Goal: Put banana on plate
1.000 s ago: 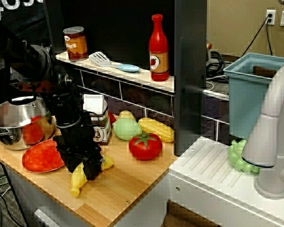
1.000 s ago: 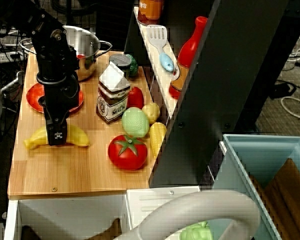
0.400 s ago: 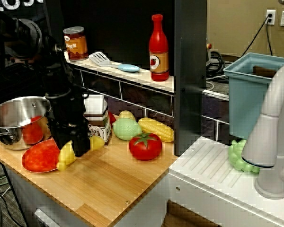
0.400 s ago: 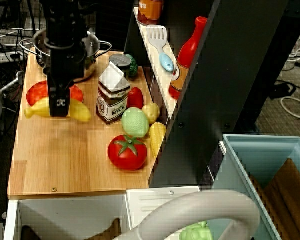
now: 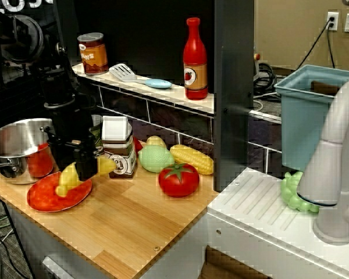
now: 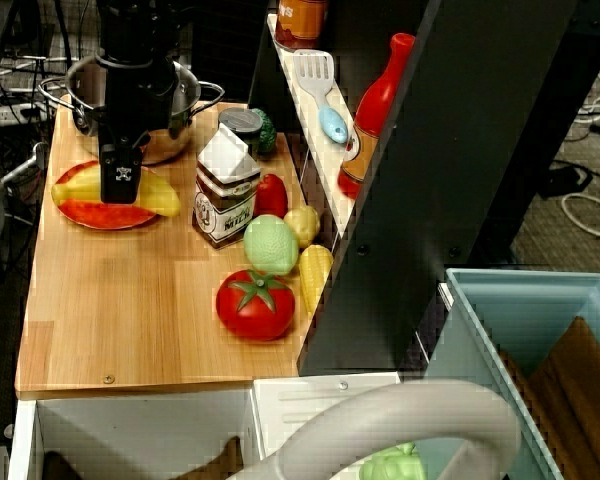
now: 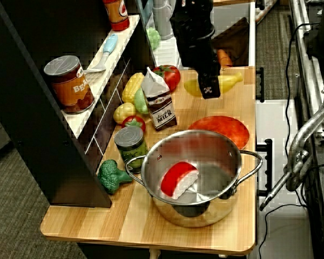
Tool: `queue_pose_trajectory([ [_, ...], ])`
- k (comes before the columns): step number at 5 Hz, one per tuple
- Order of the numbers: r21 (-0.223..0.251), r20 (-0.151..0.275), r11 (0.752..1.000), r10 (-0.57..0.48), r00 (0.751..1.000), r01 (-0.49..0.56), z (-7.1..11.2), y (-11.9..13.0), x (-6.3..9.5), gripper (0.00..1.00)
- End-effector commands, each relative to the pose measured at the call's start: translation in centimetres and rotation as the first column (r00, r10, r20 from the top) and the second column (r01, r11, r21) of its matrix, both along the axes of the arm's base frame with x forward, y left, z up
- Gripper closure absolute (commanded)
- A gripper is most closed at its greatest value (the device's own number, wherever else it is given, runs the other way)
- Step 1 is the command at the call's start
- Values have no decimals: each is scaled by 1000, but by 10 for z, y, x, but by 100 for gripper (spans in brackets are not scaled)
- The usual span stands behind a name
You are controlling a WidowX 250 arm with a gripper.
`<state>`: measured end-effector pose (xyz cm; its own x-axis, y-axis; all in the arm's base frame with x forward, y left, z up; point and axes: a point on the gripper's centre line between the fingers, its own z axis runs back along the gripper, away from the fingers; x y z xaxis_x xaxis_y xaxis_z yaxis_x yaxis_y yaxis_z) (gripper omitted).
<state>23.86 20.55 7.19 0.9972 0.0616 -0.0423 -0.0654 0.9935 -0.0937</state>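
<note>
Since a second ago the arm has carried the banana (image 6: 152, 196) off the bare worktop (image 6: 150, 320) toward the steel pot (image 5: 14, 148); now the gripper (image 6: 120, 186), clenched on its middle, holds it over the plate (image 6: 90, 213). Lower it straight, centre it on the plate, then release.

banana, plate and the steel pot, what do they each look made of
The smooth yellow curved banana, held in the black gripper, looks like moulded plastic: uniform colour, soft sheen, no natural markings. The flat round red-orange plate has a glossy mottled surface, likely plastic, though glazed ceramic can't be ruled out. The round silver pot looks like polished steel: it mirrors its surroundings.
</note>
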Motion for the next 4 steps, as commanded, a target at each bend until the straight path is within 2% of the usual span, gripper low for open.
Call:
queue_pose_trajectory([
  [1,61,6,998,-18,1000,17,9,25,2,100],
  [4,82,-42,996,-17,999,20,-2,38,2,100],
])
